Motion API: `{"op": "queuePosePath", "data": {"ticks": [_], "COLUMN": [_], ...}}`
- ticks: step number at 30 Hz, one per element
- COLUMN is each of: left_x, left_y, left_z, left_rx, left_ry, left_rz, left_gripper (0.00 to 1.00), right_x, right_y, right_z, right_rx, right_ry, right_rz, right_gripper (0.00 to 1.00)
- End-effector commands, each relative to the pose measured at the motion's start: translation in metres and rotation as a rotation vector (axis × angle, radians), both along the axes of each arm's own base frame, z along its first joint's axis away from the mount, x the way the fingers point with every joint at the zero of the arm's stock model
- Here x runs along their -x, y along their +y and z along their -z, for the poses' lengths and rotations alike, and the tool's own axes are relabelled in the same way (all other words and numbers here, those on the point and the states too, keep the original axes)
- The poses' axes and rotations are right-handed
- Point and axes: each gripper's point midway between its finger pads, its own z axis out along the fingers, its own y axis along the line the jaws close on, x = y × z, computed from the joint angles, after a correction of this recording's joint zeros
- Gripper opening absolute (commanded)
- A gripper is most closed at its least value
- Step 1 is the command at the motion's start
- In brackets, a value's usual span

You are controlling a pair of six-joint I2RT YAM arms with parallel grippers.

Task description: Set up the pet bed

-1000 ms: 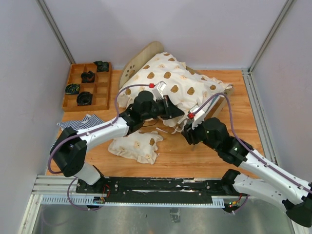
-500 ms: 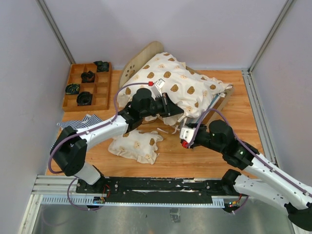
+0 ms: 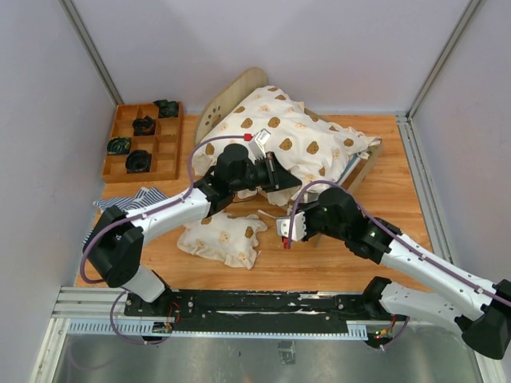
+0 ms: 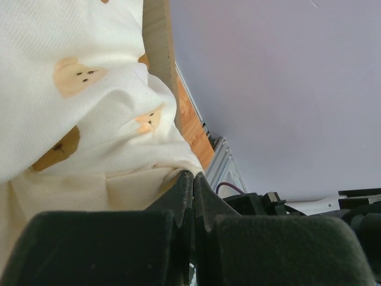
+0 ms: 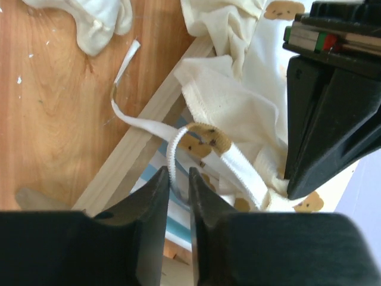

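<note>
Top external: bear-print quilt [image 3: 295,136], pet bed [image 3: 235,92]

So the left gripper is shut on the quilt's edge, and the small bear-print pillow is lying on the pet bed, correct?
Not quite. The left gripper is shut on the quilt, but the pillow isn't on the pet bed. It lies on the table in front of the bed, beside the left arm. The top external view shows this.

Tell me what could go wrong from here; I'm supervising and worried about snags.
The left gripper pinches only the very edge of the quilt, so the fabric could slip free. The right gripper is at a thin strap by the bed frame rail; pulling might drag the frame.
</note>
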Motion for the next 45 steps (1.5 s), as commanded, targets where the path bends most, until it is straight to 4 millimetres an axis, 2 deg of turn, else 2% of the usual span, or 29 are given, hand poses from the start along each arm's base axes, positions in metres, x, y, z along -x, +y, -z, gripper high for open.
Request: {"op": "queuePosePath", "data": {"ticks": [1,3,5,7,9,11,13,19,22,24,28,30,38,41,45], "left_x": [-0.007,-0.010,-0.013,-0.015,-0.017,-0.018,-0.019,-0.021,-0.022,-0.022,-0.023,-0.023,-0.023,-0.023,-0.023], "left_y": [-0.003,-0.003,-0.002,-0.003,-0.004,-0.005,-0.006,-0.005,-0.005,-0.005,-0.006,-0.007,-0.007,-0.007,-0.007], "left_z": [-0.026,-0.023,-0.019,-0.016,-0.013,-0.009,-0.008,-0.007,-0.006,-0.004,-0.003,-0.003,0.003,0.004,0.006], "left_rx": [0.060,0.051,0.040,0.033,0.028,0.023,0.022,0.016,0.015,0.013,0.015,0.019,0.014,0.014,0.011], "left_ry": [-0.060,-0.065,-0.064,-0.063,-0.058,-0.052,-0.050,-0.055,-0.052,-0.048,-0.045,-0.043,-0.034,-0.033,-0.032], "left_rz": [0.004,-0.005,-0.015,-0.020,-0.020,-0.021,-0.020,-0.032,-0.035,-0.035,-0.036,-0.034,-0.032,-0.031,-0.032], "left_gripper": [0.00,0.01,0.05,0.05,0.02,0.00,0.00,0.00,0.00,0.00,0.00,0.00,0.00,0.00,0.00], "right_x": [0.000,0.009,0.018,0.025,0.023,0.017,0.016,-0.006,-0.015,-0.022,-0.023,-0.023,-0.030,-0.033,-0.034], "right_y": [-0.010,-0.014,-0.015,-0.012,-0.018,-0.026,-0.028,-0.029,-0.028,-0.038,-0.049,-0.048,-0.050,-0.044,-0.037], "right_z": [-0.009,-0.013,-0.023,-0.038,-0.059,-0.072,-0.072,-0.067,-0.077,-0.089,-0.108,-0.108,-0.082,-0.076,-0.057], "right_rx": [0.037,-0.031,-0.122,-0.261,-0.417,-0.523,-0.523,-0.530,-0.532,-0.515,-0.493,-0.462,-0.305,-0.314,-0.374], "right_ry": [-0.040,0.018,0.061,0.114,0.144,0.160,0.194,0.228,0.182,0.121,0.068,0.063,0.036,0.048,0.100], "right_rz": [0.020,0.066,0.084,0.126,0.233,0.344,0.381,0.555,0.564,0.607,0.622,0.599,0.597,0.600,0.633], "right_gripper": [0.10,0.01,0.00,0.00,0.00,0.00,0.00,0.00,0.00,0.00,0.00,0.00,0.00,0.00,0.00]}}
